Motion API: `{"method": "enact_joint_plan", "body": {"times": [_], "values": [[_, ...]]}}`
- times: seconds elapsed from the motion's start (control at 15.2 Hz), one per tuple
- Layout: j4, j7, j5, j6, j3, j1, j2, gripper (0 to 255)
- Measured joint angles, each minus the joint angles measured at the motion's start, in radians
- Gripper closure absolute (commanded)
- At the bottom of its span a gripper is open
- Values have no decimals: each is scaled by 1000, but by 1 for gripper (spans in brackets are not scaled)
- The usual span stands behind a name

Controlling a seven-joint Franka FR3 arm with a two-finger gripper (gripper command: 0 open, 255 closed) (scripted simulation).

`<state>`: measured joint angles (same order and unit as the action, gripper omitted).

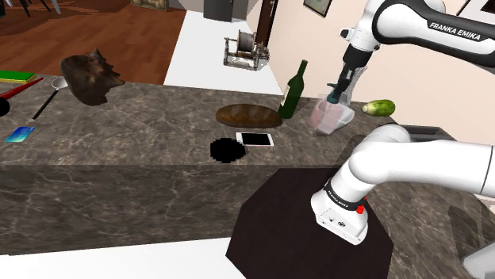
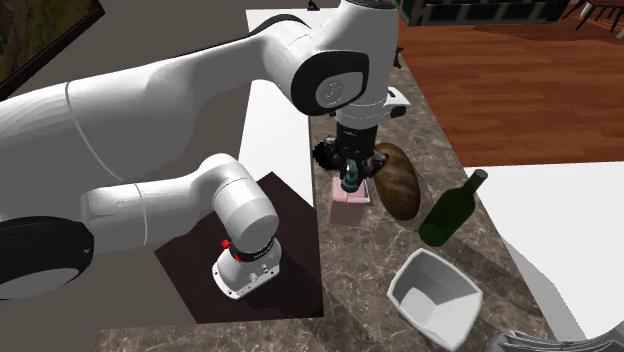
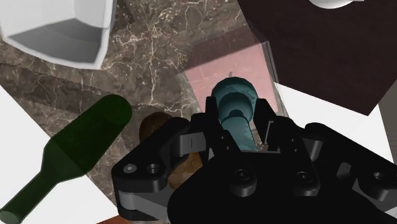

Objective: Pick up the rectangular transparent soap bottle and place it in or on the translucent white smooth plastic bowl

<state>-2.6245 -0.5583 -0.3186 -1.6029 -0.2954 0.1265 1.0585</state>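
Note:
The soap bottle (image 3: 226, 70) has a clear pinkish rectangular body and a teal pump (image 3: 233, 102). My gripper (image 3: 236, 130) is shut on the pump's neck, one black finger on each side. In the shoulder view the bottle (image 1: 325, 116) hangs under the gripper (image 1: 339, 94), slightly tilted, just in front of the white bowl (image 1: 347, 117). In the second exterior view the gripper (image 2: 351, 180) holds the bottle (image 2: 349, 201) near the counter's edge by the stand. There the squarish white bowl (image 2: 435, 297) sits empty on the dark marble counter, well apart from the bottle. The bowl (image 3: 54, 44) shows nearer the camera than the bottle.
A brown bread loaf lies between the bottle and a dark green wine bottle. A white phone (image 1: 255, 139), a black disc (image 1: 228, 149) and a green vegetable (image 1: 378, 107) lie on the counter (image 1: 143, 127). The dark stand (image 2: 260, 260) borders it.

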Motion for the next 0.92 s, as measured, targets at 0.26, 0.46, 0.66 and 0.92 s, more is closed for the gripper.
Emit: {"method": "enact_joint_plan", "body": {"times": [0.26, 0.46, 0.66, 0.92], "values": [[62, -7, 11, 43, 9, -6, -18, 255], [113, -30, 0, 58, -9, -7, -48, 255], [173, -89, -41, 46, -76, -2, -105, 255], [286, -179, -86, 41, -169, -8, -195, 255]]}}
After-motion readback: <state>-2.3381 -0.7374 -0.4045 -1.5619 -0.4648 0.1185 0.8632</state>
